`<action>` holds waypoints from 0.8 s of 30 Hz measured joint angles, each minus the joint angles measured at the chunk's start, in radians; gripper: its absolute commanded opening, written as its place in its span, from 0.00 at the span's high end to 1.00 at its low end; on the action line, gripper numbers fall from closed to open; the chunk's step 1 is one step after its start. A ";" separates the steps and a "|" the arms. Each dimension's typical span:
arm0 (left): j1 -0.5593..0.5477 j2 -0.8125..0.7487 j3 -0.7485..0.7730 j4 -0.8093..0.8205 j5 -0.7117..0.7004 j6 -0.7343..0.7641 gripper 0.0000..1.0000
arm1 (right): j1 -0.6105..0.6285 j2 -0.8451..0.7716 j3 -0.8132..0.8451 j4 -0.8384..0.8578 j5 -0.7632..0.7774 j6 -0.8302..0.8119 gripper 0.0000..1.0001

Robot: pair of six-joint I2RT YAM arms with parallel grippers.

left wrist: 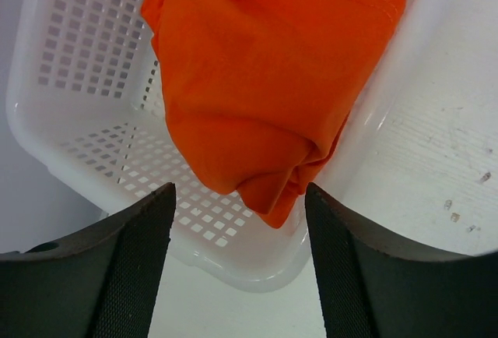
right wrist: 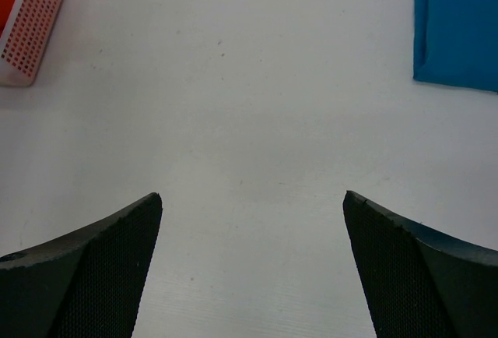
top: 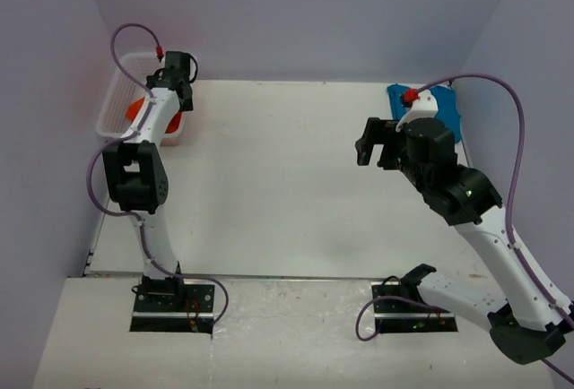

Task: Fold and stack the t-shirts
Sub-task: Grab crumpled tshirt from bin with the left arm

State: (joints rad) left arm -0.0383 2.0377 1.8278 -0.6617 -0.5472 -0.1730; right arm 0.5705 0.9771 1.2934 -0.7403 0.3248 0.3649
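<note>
An orange-red t-shirt (left wrist: pixel 264 81) lies crumpled in a white mesh basket (left wrist: pixel 85 42), one fold lying inside its near rim. My left gripper (left wrist: pixel 240 194) hovers over that rim, open, with nothing between its fingers; the shirt's lowest fold lies just beyond the tips. From the top view, the orange-red t-shirt (top: pixel 138 109) shows partly under the left gripper (top: pixel 177 75). A teal-blue t-shirt (top: pixel 398 99) lies flat at the table's far right, partly behind my right arm. The right gripper (top: pixel 372 142) is open above bare table, left of the teal-blue t-shirt (right wrist: pixel 459 26).
The basket (top: pixel 117 93) stands against the left wall at the table's far left corner. Walls close the table on the left, back and right. The right wrist view shows the basket (right wrist: pixel 31 26) far off at upper left.
</note>
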 measured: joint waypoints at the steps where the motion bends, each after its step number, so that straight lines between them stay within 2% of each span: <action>1: 0.003 0.009 0.002 -0.002 0.000 0.000 0.33 | 0.000 0.000 0.000 0.000 0.000 0.000 0.01; 5: 0.013 0.042 0.008 -0.008 0.001 -0.001 0.35 | 0.000 0.000 0.000 0.000 0.006 -0.001 0.01; 6: 0.014 0.048 0.010 -0.009 0.001 -0.001 0.41 | 0.000 0.000 0.000 0.000 0.006 -0.001 0.01; 8: 0.018 0.060 0.013 -0.008 0.002 -0.005 0.45 | 0.000 0.002 0.000 0.000 0.006 -0.001 0.01; 9: 0.019 0.065 0.014 -0.009 0.003 -0.003 0.54 | 0.000 0.003 0.000 0.001 0.006 -0.001 0.01; 10: 0.020 0.069 0.017 -0.009 0.004 -0.008 0.58 | 0.000 0.005 -0.002 0.002 0.006 0.000 0.01; 15: 0.028 0.090 0.047 -0.010 0.021 -0.008 0.74 | 0.000 0.024 -0.021 0.005 0.002 0.001 0.01; 17: 0.030 0.091 0.057 -0.010 0.026 -0.011 0.88 | 0.000 0.031 -0.032 0.006 0.000 0.000 0.01; 18: 0.030 0.091 0.062 -0.010 0.029 -0.011 1.00 | 0.000 0.033 -0.037 0.006 -0.001 0.001 0.01; 24: 0.031 0.091 0.067 -0.006 0.046 -0.014 1.00 | 0.000 0.056 -0.042 0.010 -0.007 0.004 0.01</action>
State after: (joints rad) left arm -0.0078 2.1288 1.8950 -0.6674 -0.5011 -0.1867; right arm 0.5705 1.0336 1.2518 -0.7307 0.3180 0.3687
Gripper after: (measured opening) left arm 0.009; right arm 0.989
